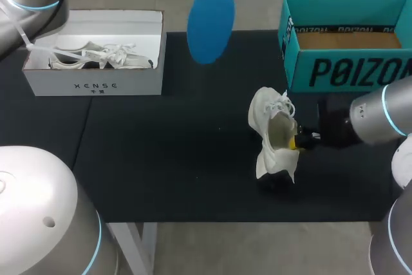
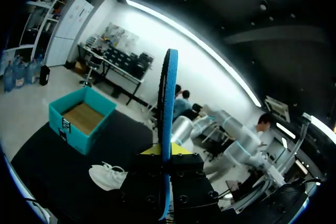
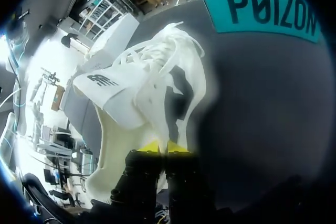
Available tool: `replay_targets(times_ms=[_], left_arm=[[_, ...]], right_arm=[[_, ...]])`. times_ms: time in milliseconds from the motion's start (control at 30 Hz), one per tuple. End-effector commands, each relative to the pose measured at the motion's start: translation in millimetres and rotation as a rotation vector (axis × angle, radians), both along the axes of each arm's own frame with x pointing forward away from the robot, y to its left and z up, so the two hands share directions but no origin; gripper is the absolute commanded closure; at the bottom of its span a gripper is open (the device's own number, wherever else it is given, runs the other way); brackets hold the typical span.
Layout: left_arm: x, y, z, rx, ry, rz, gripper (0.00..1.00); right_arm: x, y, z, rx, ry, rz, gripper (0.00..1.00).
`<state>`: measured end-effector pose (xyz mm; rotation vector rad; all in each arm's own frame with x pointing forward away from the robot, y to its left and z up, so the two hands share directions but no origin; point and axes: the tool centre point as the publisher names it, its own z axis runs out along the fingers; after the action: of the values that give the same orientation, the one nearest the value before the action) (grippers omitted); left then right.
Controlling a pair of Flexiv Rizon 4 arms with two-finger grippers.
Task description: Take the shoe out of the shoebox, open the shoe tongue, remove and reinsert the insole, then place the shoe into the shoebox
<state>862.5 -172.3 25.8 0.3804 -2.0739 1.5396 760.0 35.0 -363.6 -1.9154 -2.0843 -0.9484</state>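
Left tool is clamped on the blue insole, way up above the table. Right tool pinches the white shoe by its collar, just beside the teal shoebox. For reinserting, I'd go toe-first at a shallow angle, shoe held steady, tongue clear.

Black table. White box at left rear, teal box at right rear, well apart. White shoe stands tipped near teal box.
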Motion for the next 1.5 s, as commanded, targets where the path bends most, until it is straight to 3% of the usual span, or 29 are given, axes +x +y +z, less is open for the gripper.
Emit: replay_targets(times_ms=[33,433,533,700,1233,1500], left_arm=[[0.4,-0.5,-0.3,0.0,0.0,0.0,1.0],[0.4,-0.5,-0.3,0.0,0.0,0.0,1.0],[0.4,-0.5,-0.3,0.0,0.0,0.0,1.0],[0.4,-0.5,-0.3,0.0,0.0,0.0,1.0],[0.4,-0.5,-0.3,0.0,0.0,0.0,1.0],[0.4,-0.5,-0.3,0.0,0.0,0.0,1.0]], right_arm=[[4.5,11.8,-12.4,-0.046,-0.007,-0.02,1.0],[1.7,17.5,-25.1,-0.048,0.015,-0.028,1.0],[1.4,16.6,-22.8,-0.04,0.005,-0.045,0.0],[1.5,13.7,-4.4,-0.004,-0.017,-0.065,0.0],[28.0,14.1,108.2,0.08,-0.128,-0.026,0.0],[42.7,12.5,150.0,0.327,-0.155,-0.03,0.0]])
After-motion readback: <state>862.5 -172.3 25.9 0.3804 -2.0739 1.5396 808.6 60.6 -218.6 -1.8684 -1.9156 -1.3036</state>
